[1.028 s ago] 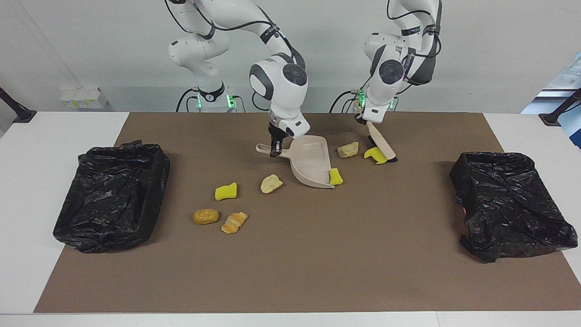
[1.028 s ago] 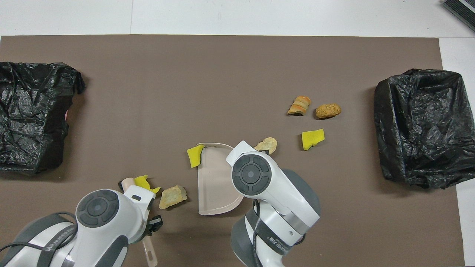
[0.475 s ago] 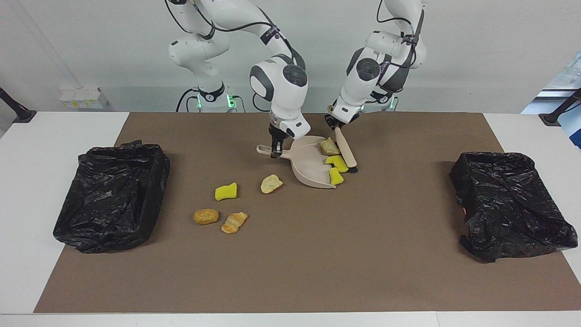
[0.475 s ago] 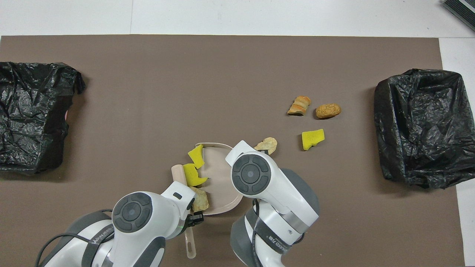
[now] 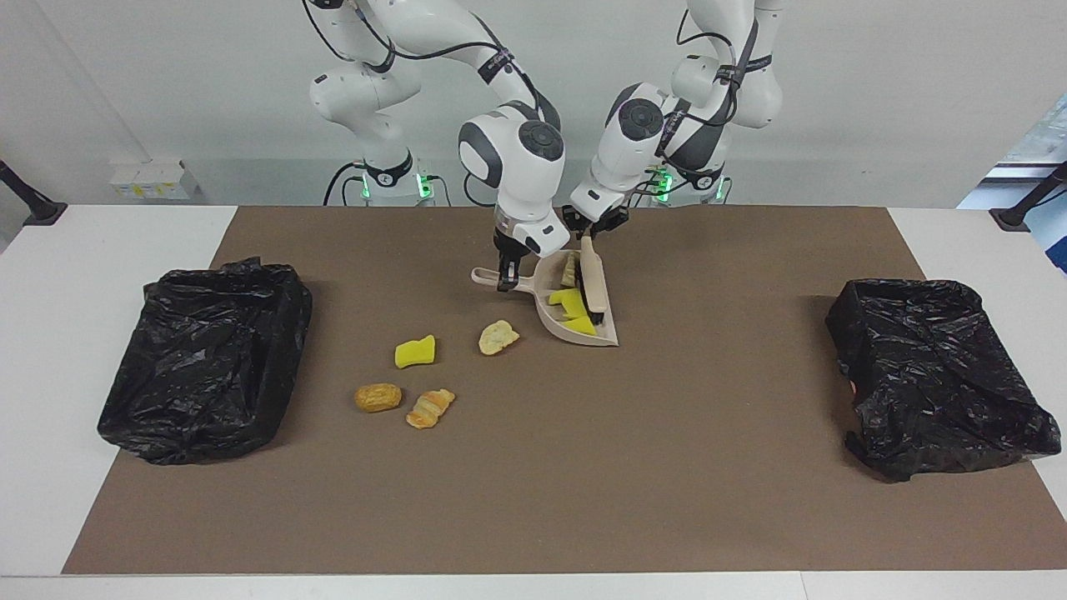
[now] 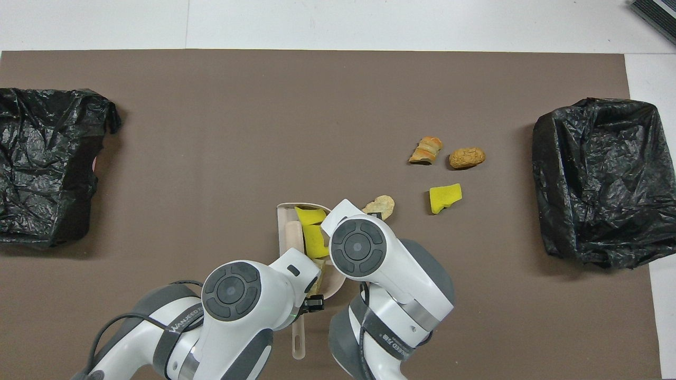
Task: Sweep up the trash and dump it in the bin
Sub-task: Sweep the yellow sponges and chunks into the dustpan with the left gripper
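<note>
**Brush is inside the dustpan now, three bits scooped**

Since a second ago the left arm has dragged its brush (image 5: 593, 279) right across into the beige dustpan (image 5: 575, 325), and the two yellow sponge chunks (image 5: 569, 302) plus one tan bread piece (image 5: 569, 268) went in with it. So three bits of trash sit in the pan, the brush lying over them.

Left tool (image 5: 593, 227) is clamped shut on the brush handle, over the pan's robot-side end. Right tool (image 5: 505, 279) is gripping the dustpan's handle, same spot as before.

Four bits are on the brown mat: a pale bread piece (image 5: 498, 337) just beside the pan, another yellow sponge (image 5: 415, 352), and a round bun (image 5: 378, 397) and croissant (image 5: 430, 408) farther from the robots.

Black-lined bins (image 5: 204, 358) (image 5: 938, 375) sit at each end of the desk (image 5: 100, 242).
</note>
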Controlling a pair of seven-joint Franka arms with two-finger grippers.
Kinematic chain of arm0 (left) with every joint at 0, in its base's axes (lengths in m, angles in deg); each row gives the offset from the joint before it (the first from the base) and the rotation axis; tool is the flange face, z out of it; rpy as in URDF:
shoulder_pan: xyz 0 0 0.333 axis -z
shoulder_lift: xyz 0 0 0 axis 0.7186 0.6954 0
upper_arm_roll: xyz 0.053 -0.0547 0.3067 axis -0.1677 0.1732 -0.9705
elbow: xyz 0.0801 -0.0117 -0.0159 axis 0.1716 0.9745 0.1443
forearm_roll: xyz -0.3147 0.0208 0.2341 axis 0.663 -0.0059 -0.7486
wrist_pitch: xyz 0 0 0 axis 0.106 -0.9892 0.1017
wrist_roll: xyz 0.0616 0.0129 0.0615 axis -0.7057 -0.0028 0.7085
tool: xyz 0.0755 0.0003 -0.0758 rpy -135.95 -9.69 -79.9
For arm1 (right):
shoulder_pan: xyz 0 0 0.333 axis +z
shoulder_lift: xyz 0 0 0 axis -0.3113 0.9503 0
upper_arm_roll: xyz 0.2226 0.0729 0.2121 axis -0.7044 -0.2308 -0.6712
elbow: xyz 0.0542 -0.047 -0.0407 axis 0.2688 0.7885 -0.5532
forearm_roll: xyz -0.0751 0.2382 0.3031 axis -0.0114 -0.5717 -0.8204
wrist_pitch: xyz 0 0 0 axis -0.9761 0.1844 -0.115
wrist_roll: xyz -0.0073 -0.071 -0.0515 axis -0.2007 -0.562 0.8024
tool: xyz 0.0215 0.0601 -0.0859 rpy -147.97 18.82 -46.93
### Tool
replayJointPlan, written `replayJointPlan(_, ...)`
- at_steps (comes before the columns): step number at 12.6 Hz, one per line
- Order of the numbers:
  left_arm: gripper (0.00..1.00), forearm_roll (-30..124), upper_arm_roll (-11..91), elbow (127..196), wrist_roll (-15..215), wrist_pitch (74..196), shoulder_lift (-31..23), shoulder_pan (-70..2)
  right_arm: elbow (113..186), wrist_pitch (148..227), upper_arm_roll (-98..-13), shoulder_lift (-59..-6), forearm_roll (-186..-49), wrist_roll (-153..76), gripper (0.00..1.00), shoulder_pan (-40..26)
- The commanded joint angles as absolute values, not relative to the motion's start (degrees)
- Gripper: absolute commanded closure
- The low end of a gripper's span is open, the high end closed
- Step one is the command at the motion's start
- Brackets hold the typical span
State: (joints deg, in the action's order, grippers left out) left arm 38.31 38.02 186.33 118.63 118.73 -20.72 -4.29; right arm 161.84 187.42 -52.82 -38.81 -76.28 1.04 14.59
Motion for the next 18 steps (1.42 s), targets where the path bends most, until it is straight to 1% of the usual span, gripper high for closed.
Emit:
replayJointPlan(1,1.0,38.1,36.9,182.5,117.9,113.1,-20.5,-5.1,162.2,189.4,-53.1,-38.3,-75.0,-0.5,1.0,13.8)
replayJointPlan(3,1.0,37.6,36.7,182.1,118.3,110.6,-21.5,-8.4,161.6,189.2,-53.1,-38.6,-75.2,-0.5,1.0,13.4)
replayJointPlan(5,1.0,32.6,36.9,182.1,118.4,108.7,-24.5,-10.1,160.9,189.0,-53.1,-39.0,-75.8,-0.5,1.0,13.0)
replayJointPlan(8,1.0,30.2,36.7,182.1,118.5,108.8,-24.7,-11.2,160.3,188.5,-53.1,-39.9,-76.0,0.6,1.0,12.5)
replayJointPlan(13,1.0,29.4,36.7,182.2,118.5,107.1,-24.8,-11.6,159.1,188.0,-53.1,-42.0,-77.7,5.4,1.0,9.2)
replayJointPlan(16,1.0,28.7,36.7,182.1,119.5,106.0,-25.5,-11.5,154.6,181.5,-53.1,-42.6,-79.8,6.2,1.0,6.0)
replayJointPlan(18,1.0,26.8,36.6,180.8,119.8,101.4,-27.0,-11.7,151.7,178.3,-52.9,-42.6,-81.9,8.7,1.0,3.5)
